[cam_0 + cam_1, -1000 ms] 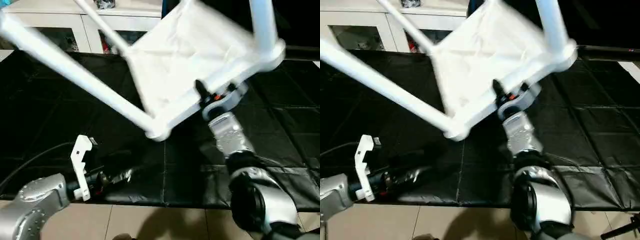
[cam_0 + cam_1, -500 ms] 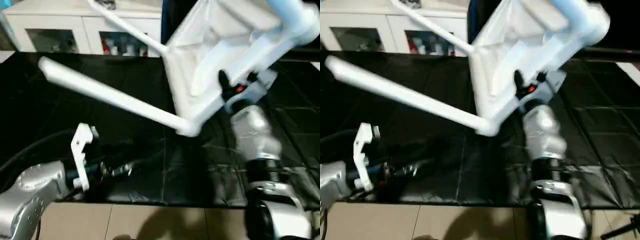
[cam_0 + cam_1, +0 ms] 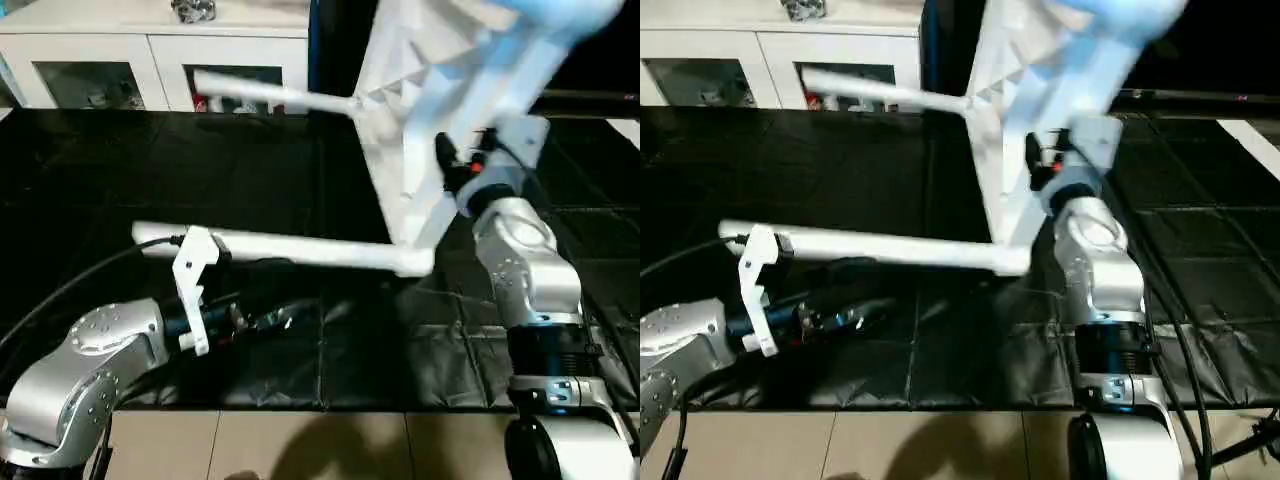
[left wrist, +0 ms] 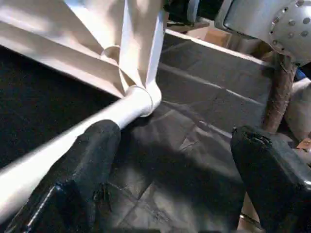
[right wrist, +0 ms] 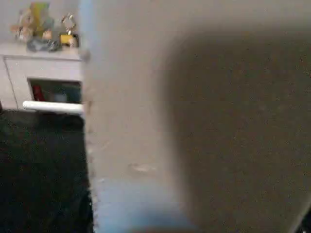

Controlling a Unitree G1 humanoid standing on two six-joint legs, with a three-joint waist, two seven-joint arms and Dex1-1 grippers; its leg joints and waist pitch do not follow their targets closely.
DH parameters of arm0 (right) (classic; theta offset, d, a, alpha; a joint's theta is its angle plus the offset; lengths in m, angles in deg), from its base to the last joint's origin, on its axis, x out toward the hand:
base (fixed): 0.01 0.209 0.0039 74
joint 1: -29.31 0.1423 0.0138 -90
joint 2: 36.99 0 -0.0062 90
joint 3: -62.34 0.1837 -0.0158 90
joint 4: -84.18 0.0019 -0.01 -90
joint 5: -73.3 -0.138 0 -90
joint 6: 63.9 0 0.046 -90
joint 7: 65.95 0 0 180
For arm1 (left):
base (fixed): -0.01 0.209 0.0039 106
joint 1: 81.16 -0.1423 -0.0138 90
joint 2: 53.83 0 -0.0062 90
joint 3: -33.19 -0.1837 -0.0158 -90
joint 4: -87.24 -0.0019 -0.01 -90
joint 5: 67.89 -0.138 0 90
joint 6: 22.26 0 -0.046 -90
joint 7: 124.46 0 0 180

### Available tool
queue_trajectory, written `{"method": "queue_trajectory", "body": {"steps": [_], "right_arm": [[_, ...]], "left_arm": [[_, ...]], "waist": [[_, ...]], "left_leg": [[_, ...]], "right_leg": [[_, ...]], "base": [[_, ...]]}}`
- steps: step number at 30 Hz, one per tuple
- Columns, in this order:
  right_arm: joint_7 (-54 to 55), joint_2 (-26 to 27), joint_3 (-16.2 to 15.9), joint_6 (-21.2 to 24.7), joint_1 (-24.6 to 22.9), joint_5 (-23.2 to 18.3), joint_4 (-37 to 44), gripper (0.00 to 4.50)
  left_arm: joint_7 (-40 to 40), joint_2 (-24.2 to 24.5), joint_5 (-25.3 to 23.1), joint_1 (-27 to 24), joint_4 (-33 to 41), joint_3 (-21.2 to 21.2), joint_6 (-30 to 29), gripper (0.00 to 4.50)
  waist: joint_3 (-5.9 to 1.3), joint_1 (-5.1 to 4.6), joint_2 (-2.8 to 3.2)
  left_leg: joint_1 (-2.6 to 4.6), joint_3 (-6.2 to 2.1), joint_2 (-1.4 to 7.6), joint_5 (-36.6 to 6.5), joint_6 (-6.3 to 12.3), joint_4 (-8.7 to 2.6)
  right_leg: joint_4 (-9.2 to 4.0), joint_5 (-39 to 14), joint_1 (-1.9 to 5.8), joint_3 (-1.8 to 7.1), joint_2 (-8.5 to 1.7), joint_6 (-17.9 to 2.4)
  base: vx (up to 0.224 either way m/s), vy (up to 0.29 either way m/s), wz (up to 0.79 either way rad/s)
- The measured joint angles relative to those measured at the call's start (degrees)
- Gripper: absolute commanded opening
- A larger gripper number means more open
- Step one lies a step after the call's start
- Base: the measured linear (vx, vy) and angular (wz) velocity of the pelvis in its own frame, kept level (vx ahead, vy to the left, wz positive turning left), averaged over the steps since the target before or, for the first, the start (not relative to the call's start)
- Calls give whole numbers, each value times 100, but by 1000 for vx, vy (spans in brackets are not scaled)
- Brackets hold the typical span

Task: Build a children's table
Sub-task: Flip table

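Above black mat (image 3: pixel 250 160), tilted white table (image 3: pixel 410 120).

Table (image 3: pixel 420 130) tipped on edge right of centre (legs pointing left) over mat (image 3: pixel 250 170); cabinet (image 3: pixel 150 50) behind.

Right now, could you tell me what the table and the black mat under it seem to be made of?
Table: probably moulded plastic, smooth white, with ribs showing under its top. Mat: looks like thin plastic sheeting or coated fabric, glossy black, creased, with seams crossing it.
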Motion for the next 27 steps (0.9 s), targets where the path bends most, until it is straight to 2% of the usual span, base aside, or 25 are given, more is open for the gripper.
{"method": "queue_trajectory", "body": {"steps": [3,7,9,12,15,21,27], "right_arm": [[12,30,-137,129,4,52,62,197],[18,195,-76,340,12,-23,104,197],[18,218,-61,354,5,-27,89,251],[5,269,-55,365,-85,-74,27,267],[-66,271,-82,392,-315,-87,-202,291],[-390,335,-65,5,-509,-170,-431,315],[-724,272,-126,-569,-684,-135,-1122,315]], "left_arm": [[-102,16,-70,167,10,0,4,416],[-182,54,-148,214,105,-7,7,416],[-190,53,-148,262,128,-8,7,416],[-228,37,-120,349,180,-4,17,416],[-260,-14,-98,363,232,-7,31,416],[-404,-82,-192,500,217,-34,88,416],[-430,386,-604,652,29,15,311,416]], "waist": [[-9,3,-53],[-43,-27,-125],[-46,-30,-148],[-46,-26,-151],[-42,-23,-149],[-41,-27,-147],[-40,-47,-146]], "left_leg": [[3,-4,0,5,-8,0],[16,-4,2,4,-8,-2],[29,-4,6,5,-11,-2],[78,-4,4,4,-11,-3],[83,-6,3,5,-12,-3],[82,-10,4,6,-14,-3],[80,-10,3,6,-14,-3]], "right_leg": [[3,0,3,-1,0,0],[3,-2,13,1,4,3],[3,-1,23,1,7,2],[1,-5,64,2,7,7],[2,-4,69,3,7,7],[7,-1,67,3,10,6],[4,-1,65,5,11,6]], "base": [[0,0,0],[0,0,0],[0,0,0],[0,0,0],[0,0,0],[0,0,0],[0,0,0]]}}
